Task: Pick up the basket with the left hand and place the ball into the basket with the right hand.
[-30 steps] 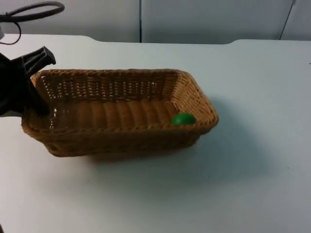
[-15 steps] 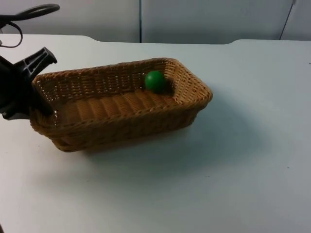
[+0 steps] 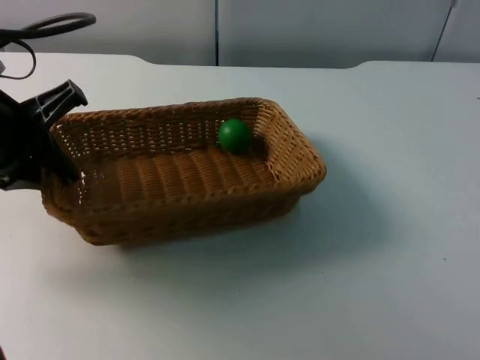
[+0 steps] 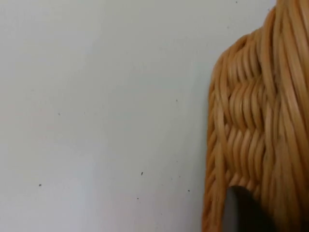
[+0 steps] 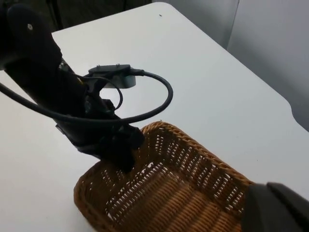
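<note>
Now ball (image 3: 235,136) sits in basket (image 3: 180,202).
Left gripper (image 3: 56,161) clamped on basket's end rim; right gripper's state can't be told.

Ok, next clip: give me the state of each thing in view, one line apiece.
basket: held by its short end, tilted, ball inside.
ball: green, in the basket against the far wall, near the end away from the left gripper.
left gripper: shut on the basket's rim.
right gripper: out of the top view, holding nothing visible.
table: white, beneath the basket.
</note>
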Available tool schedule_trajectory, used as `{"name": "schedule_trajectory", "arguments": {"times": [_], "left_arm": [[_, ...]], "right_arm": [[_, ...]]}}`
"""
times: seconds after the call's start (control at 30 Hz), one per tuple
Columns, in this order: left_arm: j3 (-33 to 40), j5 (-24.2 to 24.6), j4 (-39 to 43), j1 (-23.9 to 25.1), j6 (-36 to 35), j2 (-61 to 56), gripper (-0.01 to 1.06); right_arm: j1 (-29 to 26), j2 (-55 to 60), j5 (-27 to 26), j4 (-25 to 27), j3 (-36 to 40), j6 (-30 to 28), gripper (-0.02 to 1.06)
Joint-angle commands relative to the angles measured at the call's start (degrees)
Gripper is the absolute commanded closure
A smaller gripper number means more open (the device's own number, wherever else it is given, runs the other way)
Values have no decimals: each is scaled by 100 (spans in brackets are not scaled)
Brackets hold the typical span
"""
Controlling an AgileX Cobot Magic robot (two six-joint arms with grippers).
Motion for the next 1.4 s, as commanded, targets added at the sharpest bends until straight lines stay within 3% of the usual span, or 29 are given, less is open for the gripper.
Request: {"name": "schedule_trajectory", "arguments": {"times": [0.0, 0.1, 0.23, 0.47, 0.77, 1.13, 1.23, 1.37], "left_arm": [[-31, 139, -15, 20, -39, -55, 69], [-31, 295, -15, 20, -173, -55, 49], [-31, 308, 39, 20, -173, -55, 43], [-31, 282, 386, 52, -173, -55, 43], [-31, 395, 506, 458, -173, -55, 43], [-64, 1373, 397, 994, -173, -65, 44], [-201, 1770, 388, 1031, -135, -76, 50], [-459, 2293, 398, 1031, 191, -226, 94]], "right_arm": [[5, -43, -101, 22, 13, -34, 105], [5, -43, -154, 22, 13, -34, 105], [5, -43, -154, 22, 13, -34, 105], [5, -43, -154, 22, 13, -34, 105], [5, -43, -180, 22, 13, -34, 105], [5, -43, -286, 152, 13, -34, 105], [5, -43, -286, 152, 13, -34, 105], [5, -43, -262, 152, 13, -34, 105]]}}
